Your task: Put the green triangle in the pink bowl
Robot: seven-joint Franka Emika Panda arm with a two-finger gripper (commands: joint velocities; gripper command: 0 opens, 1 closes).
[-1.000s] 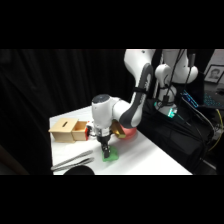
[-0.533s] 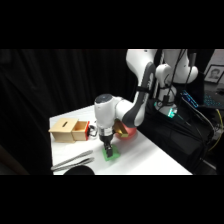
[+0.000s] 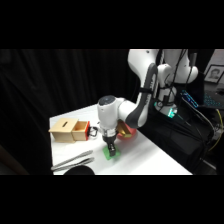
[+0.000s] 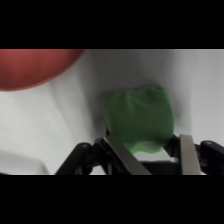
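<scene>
The green triangle lies on the white table, near its front. My gripper has moved to the right over it. In the wrist view the green triangle fills the middle, and its near end sits between the two fingers of my gripper. The fingers straddle it, and a strip of white table shows beside the right finger, so the gripper is open. The pink bowl stands just behind the gripper, partly hidden by the arm. The bowl also shows at the upper left of the wrist view.
A tan wooden box with a small red-and-black piece at its side stands at the table's left. Metal tongs lie near the front left edge. The arm's base and cables are at the right.
The gripper has moved to the right over the green triangle and now has its fingers on either side of it. The triangle has turned and shifted slightly right, and the bowl has stayed put.
</scene>
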